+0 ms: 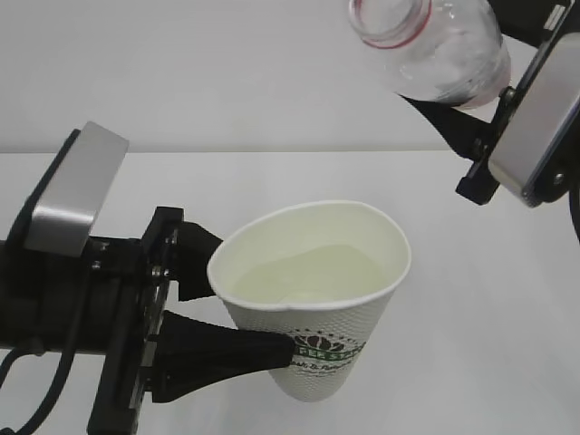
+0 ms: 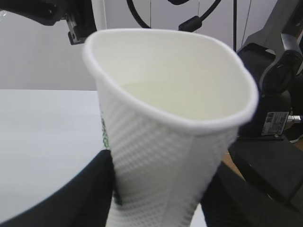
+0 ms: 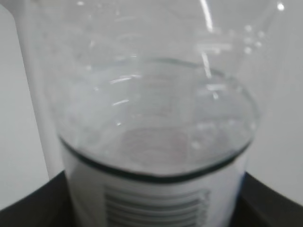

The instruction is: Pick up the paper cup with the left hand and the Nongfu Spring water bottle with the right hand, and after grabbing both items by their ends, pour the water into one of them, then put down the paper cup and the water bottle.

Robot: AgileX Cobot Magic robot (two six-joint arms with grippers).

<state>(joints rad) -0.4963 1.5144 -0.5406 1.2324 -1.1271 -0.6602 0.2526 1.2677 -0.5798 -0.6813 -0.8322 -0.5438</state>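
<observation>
Holding water point(image 1: 308, 276), a white tapered paper cup point(image 1: 313, 299) with squeezed rim sits clamped near its base in the left black tool point(image 1: 249, 308) above the white counter point(image 1: 471, 299). Upper right, the right tool point(image 1: 494, 136) grips a tilted clear uncapped plastic bottle point(image 1: 430, 45).

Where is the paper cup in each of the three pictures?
Exterior view: the paper cup sits low in the middle, held off the table by the left hand.
Left wrist view: it fills the middle, up close, rim on top.
Right wrist view: not in it; only the water bottle shows.
Shared landmark: the cup's green logo, also at its left edge in the left wrist view.
</observation>
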